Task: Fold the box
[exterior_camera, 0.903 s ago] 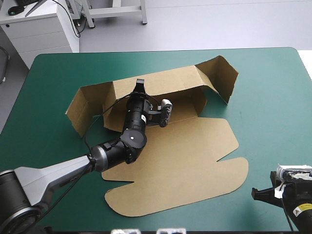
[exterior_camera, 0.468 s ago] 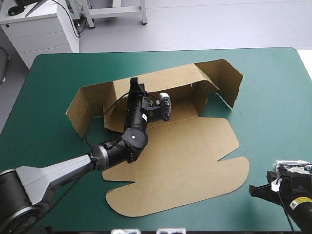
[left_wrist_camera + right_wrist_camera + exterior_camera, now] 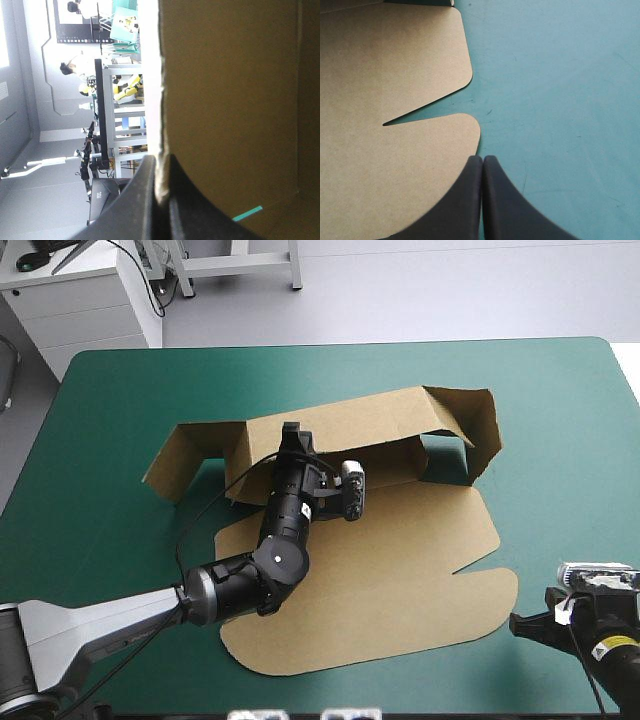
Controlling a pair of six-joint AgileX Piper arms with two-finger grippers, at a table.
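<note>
The brown box (image 3: 400,560) lies mid-table with its lid flat toward the near side. Its back wall (image 3: 370,420) stands up, and the side flaps (image 3: 480,430) are bent forward at both ends. My left gripper (image 3: 293,434) is at the top edge of that back wall. In the left wrist view its black fingers (image 3: 135,200) are all but shut on the board's edge (image 3: 160,125), with the box's inner face (image 3: 230,100) beside them. My right gripper (image 3: 530,625) is low near the front right corner. It is shut and holds nothing (image 3: 482,161), just off the lid's rounded corner (image 3: 465,130).
Bare teal-green cover (image 3: 570,470) stretches to the right of the box and around the right gripper (image 3: 560,100). A narrower bare strip (image 3: 90,490) lies on the left. The table's front edge is close behind the right gripper.
The left gripper has drawn the back wall to the right and nearer, and the whole box has slid with it. The wall leans further forward over the box. The right gripper has barely moved.
</note>
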